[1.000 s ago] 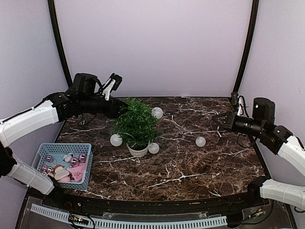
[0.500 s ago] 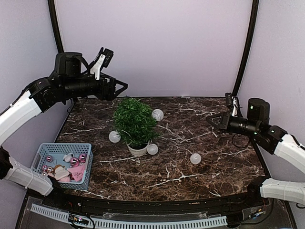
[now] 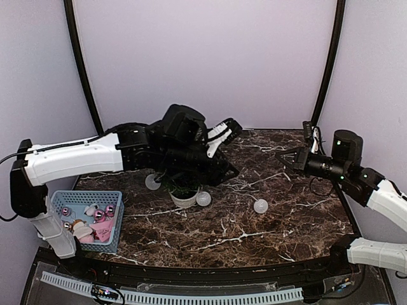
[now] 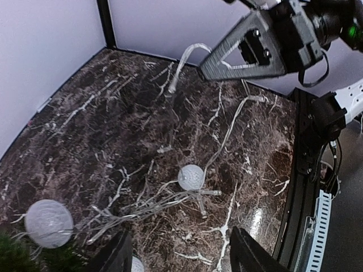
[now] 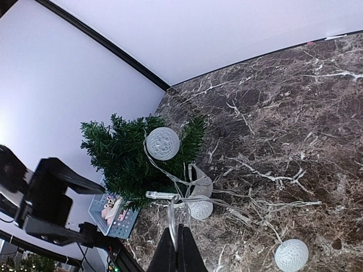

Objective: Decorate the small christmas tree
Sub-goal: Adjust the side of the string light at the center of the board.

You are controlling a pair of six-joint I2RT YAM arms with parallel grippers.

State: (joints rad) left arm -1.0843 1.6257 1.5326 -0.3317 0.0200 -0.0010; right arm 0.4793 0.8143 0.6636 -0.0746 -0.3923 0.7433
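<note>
The table (image 3: pixel 286 229) is a slab of dark brown marble veined in white, glossy at its near edge. The left arm (image 3: pixel 76 155), with smooth white shells giving way to black joints, reaches across the table and covers most of the small christmas tree (image 5: pixel 127 153). The tree stands left of the table's middle. It is a bushy cone of dark green needles in a round white pot (image 3: pixel 183 199).

At the near left corner sits a rectangular basket (image 3: pixel 82 193) of pale blue plastic lattice. It holds shiny pink baubles (image 3: pixel 102 213) and a few pale pieces.

A thin clear wire (image 5: pixel 170 218) strings together round white balls with a woven, frosted surface. One ball (image 5: pixel 161 143) rests against the upper branches, and another ball (image 5: pixel 199 208) lies just beside the pot. A third ball (image 3: pixel 261 205) lies on bare marble to the right of the tree, apart from it.

The right gripper (image 5: pixel 177 235) has its black fingers pressed together, pinching the wire. The left gripper (image 4: pixel 180 238) has its fingers spread apart with nothing between them, above the marble.
</note>
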